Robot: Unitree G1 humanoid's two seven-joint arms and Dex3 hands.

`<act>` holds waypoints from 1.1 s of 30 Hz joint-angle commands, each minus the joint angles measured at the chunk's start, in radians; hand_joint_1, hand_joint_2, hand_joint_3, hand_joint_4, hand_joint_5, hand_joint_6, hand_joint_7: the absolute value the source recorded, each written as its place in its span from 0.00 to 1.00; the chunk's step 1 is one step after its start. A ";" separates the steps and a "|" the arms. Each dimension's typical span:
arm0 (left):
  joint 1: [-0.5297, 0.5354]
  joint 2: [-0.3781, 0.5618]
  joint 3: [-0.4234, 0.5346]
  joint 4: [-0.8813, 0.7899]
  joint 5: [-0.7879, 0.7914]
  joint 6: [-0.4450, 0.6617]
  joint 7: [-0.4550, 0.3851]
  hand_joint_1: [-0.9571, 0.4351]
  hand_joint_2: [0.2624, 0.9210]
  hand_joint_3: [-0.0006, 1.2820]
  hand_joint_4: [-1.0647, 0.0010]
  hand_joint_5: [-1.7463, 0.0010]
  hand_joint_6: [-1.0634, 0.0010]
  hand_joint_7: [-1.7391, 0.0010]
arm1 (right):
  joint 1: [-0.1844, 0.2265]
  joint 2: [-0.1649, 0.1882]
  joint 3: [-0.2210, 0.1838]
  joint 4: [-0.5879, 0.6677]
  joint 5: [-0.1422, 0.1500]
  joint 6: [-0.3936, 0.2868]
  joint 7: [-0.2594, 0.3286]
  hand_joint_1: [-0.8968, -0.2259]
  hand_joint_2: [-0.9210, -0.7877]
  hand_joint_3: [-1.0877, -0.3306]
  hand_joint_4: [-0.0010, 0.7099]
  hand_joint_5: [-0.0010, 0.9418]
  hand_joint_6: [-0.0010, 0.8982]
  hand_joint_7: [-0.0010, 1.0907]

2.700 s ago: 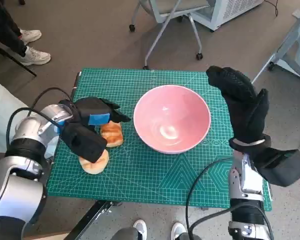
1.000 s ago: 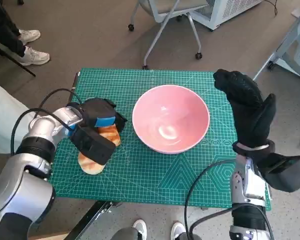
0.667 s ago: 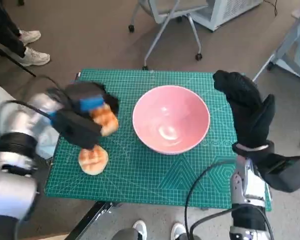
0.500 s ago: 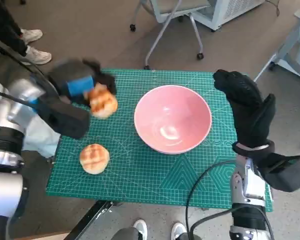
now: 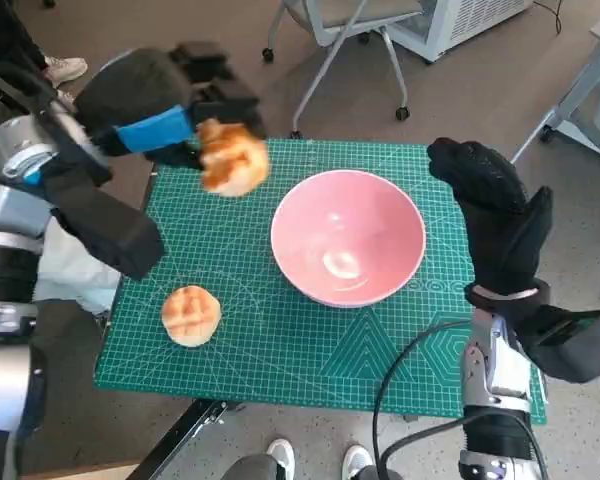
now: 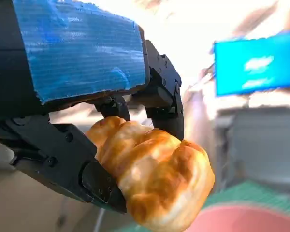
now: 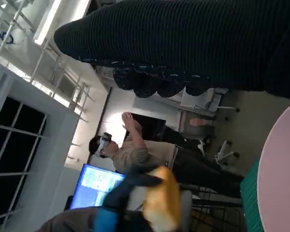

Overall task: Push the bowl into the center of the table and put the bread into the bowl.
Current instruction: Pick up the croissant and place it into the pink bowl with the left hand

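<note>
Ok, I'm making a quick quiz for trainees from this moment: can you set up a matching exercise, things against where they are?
Things:
1. pink bowl
2. bread roll
3. second bread roll
4. right hand

Places:
A. lying on the green mat
B. held in the left hand, off the table
C. upright beside the bowl, holding nothing
D. middle of the mat

Pairs: 1-D, 2-B, 3-A, 4-C
</note>
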 commanded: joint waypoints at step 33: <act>-0.153 -0.394 -0.205 0.357 0.171 0.035 -0.014 0.69 1.00 0.10 0.50 0.30 0.39 0.29 | 0.071 0.001 -0.002 -0.065 -0.008 0.026 -0.037 0.33 0.00 0.50 0.29 0.00 0.11 0.46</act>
